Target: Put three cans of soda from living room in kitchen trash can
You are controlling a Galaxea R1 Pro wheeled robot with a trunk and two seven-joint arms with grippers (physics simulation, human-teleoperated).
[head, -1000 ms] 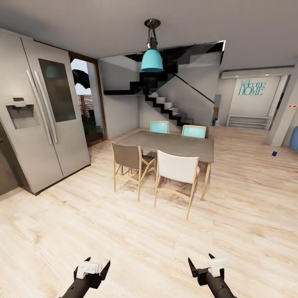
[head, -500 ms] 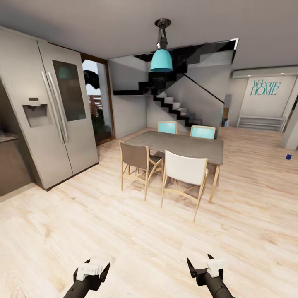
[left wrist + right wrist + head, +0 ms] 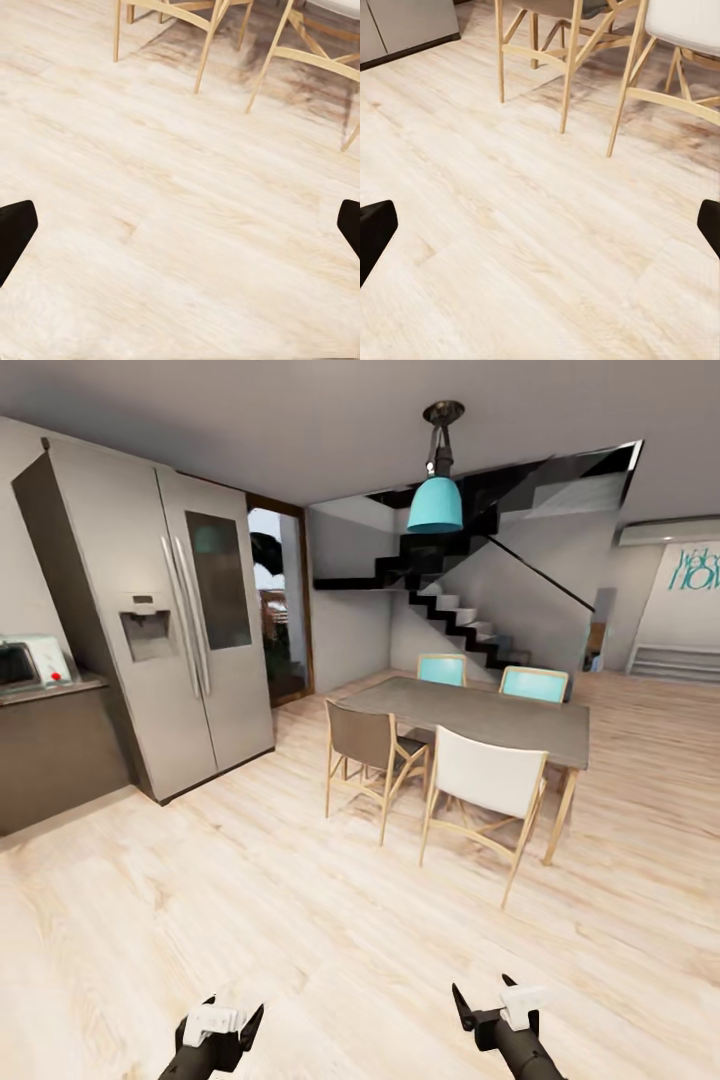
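Leftward camera swing is shown by the fridge (image 3: 170, 625) and dining table (image 3: 480, 710) shifted right; no soda can is seen. Ahead of the left tool (image 3: 222, 1022) and right tool (image 3: 492, 1000), both open and empty, bare floor (image 3: 330, 920) is seen. Chair legs (image 3: 210, 37) are seen beyond the left fingertips (image 3: 15, 232). Chair legs (image 3: 566, 82) are seen beyond the right fingertips (image 3: 375, 229).

Left claw (image 3: 222, 1022): black, two tapered pointed fingers, white blocky housing on top, dark rounded forearm behind. Right claw (image 3: 487, 1002): same build, black fingers (image 3: 461, 1002), white block set nearer one finger. Wrist views: blunt black fingertips (image 3: 15, 232).
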